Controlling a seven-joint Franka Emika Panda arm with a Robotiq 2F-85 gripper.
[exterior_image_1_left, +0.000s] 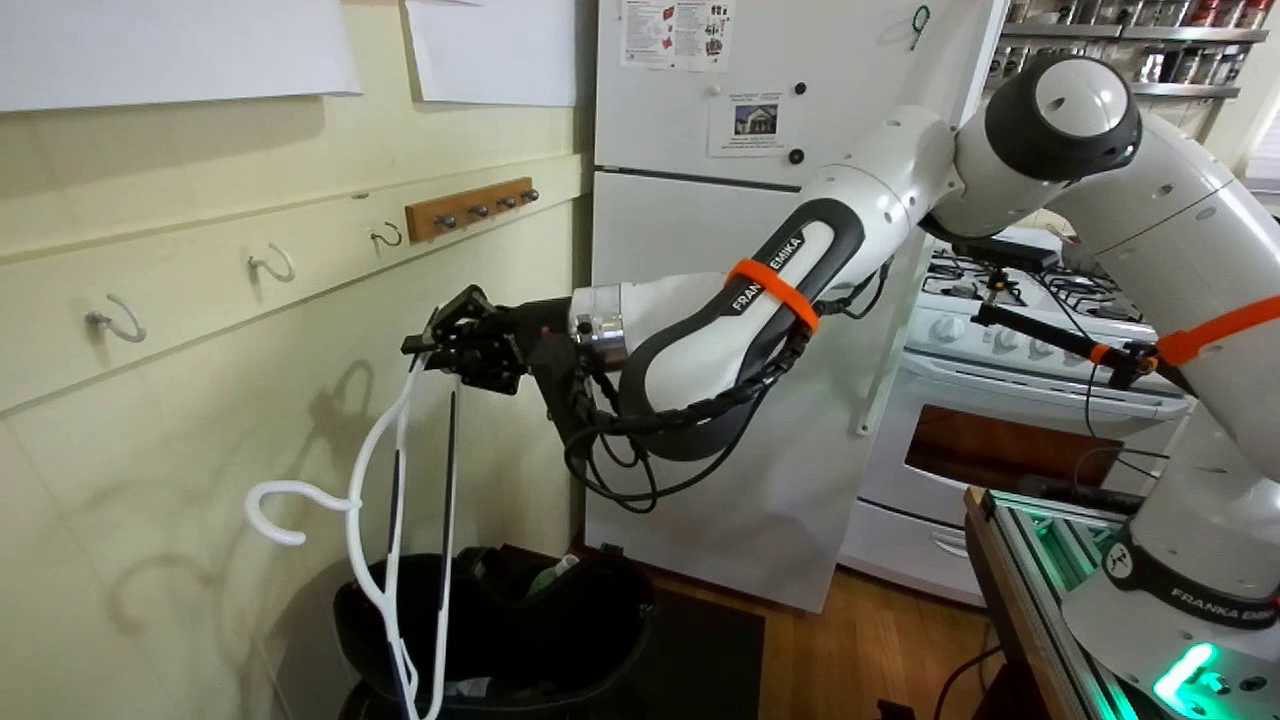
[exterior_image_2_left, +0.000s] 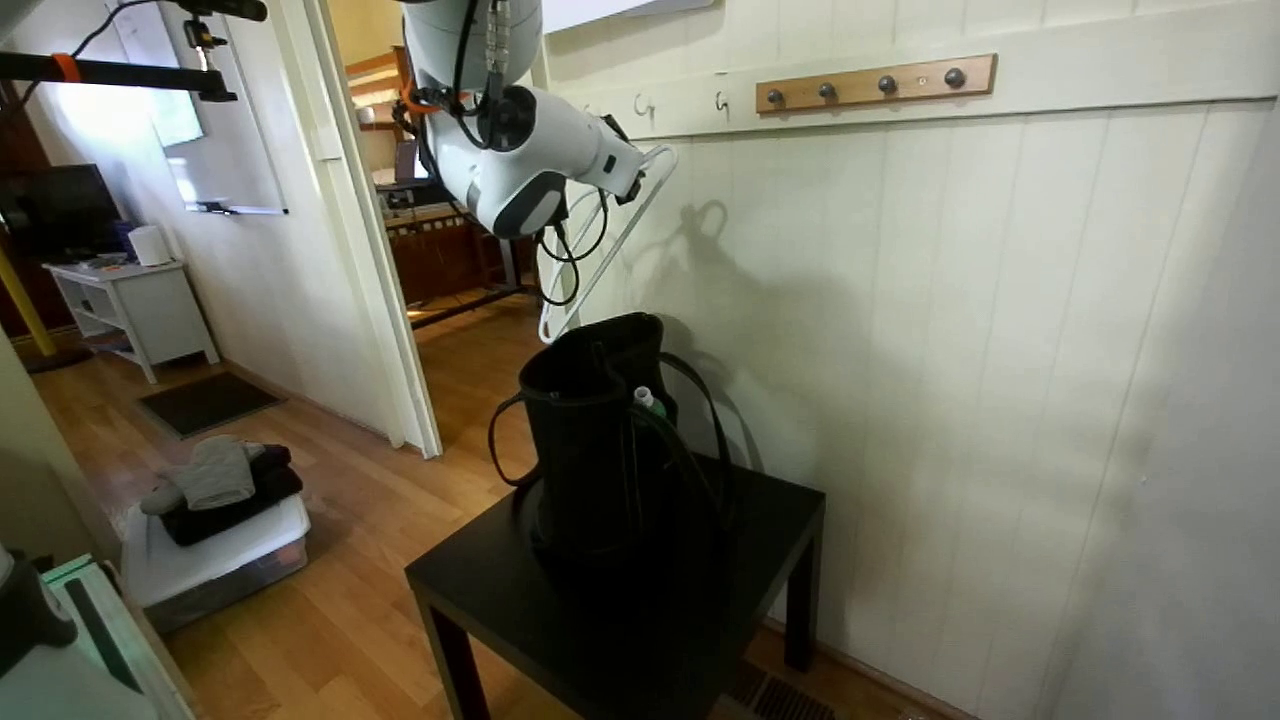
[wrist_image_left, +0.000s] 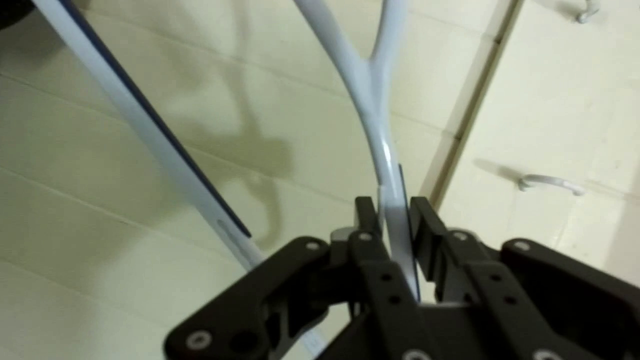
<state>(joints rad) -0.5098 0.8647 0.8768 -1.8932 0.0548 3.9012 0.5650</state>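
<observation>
I have my jaws closed on the white hanger (exterior_image_1_left: 354, 508) near one end, its bar pinched between them and the rest hanging steeply down. Lower down, the black bag (exterior_image_2_left: 585, 470) stands upright on the dark tabletop (exterior_image_2_left: 490, 580), mouth gaping; a white-capped bottle (exterior_image_2_left: 648, 401) pokes up at its side, and a pale scrap (exterior_image_1_left: 467, 688) deep inside is too dim to name. In an exterior view the hanger's lower part passes in front of the bag's rim; whether they touch I cannot tell. The wall (exterior_image_2_left: 960, 350), carrying white hooks (wrist_image_left: 550, 180) and a wooden peg rail (exterior_image_2_left: 857, 86), leaves a gap beside my jaws, and the tabletop's back edge lies near it. The fridge (exterior_image_1_left: 740, 520) rises farther along that wall. Well apart, on the floor (exterior_image_2_left: 345, 600), a lidded bin (exterior_image_2_left: 150, 570) bears grey and black cloth (exterior_image_2_left: 222, 475); what shows through its side is unclear.
</observation>
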